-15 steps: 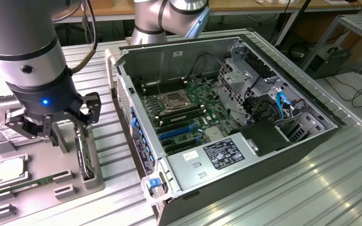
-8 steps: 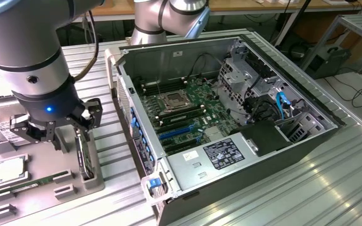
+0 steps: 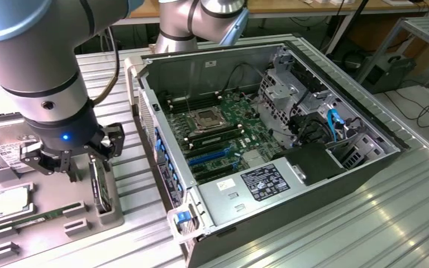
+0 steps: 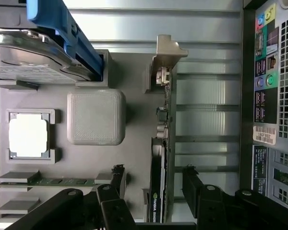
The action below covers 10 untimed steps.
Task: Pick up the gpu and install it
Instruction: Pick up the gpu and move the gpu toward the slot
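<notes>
Hand [image 4: 153,168] with fingers spread apart above the gpu [image 4: 159,143]; the card stands on edge in the grey tray [image 4: 134,124], between the 2 fingers, a gap on each side.

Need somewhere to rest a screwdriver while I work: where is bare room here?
Widest: the ribbed table at the exterior view's right of the computer case. A narrower bare strip lies between the case and the grey tray. The tray is crowded with parts, and the open end effector sits over the gpu there.

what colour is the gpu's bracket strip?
The gpu has a pale grey metal bracket; wrist view shows it best.
</notes>
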Each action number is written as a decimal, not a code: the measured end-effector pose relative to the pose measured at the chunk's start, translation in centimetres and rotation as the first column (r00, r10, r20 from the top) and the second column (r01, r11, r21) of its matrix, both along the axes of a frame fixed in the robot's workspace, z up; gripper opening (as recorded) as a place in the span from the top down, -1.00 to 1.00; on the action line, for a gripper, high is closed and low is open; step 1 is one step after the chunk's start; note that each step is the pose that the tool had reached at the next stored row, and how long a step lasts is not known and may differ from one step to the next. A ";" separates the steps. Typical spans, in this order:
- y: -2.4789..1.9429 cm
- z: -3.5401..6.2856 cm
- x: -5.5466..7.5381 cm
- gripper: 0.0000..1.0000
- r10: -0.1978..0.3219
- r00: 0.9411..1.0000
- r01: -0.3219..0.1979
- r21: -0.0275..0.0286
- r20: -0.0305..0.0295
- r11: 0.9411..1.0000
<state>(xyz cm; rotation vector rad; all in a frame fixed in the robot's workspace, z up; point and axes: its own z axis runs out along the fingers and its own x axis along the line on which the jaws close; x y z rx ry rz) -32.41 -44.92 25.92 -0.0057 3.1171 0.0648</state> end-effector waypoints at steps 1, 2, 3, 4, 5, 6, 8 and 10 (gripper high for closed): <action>0.00 -0.18 0.0 -0.20 0.000 1.000 0.000 0.000 0.000 1.000; 0.00 -0.35 0.0 -0.20 0.000 1.000 0.000 0.000 0.000 1.000; 0.00 -0.54 0.0 -0.20 0.000 1.000 0.000 0.000 0.000 1.000; 0.00 -0.72 0.0 -0.20 0.000 1.000 0.000 0.000 0.000 1.000; 0.00 -0.90 0.0 -0.20 0.000 1.000 0.000 0.000 0.000 1.000; 0.00 -1.09 0.0 -0.20 0.000 1.000 0.000 0.000 0.000 1.000; 0.00 -1.45 0.0 -0.20 0.000 1.000 0.000 0.000 0.000 1.000; 0.00 -1.84 0.1 -0.20 0.000 1.000 0.000 0.000 0.000 1.000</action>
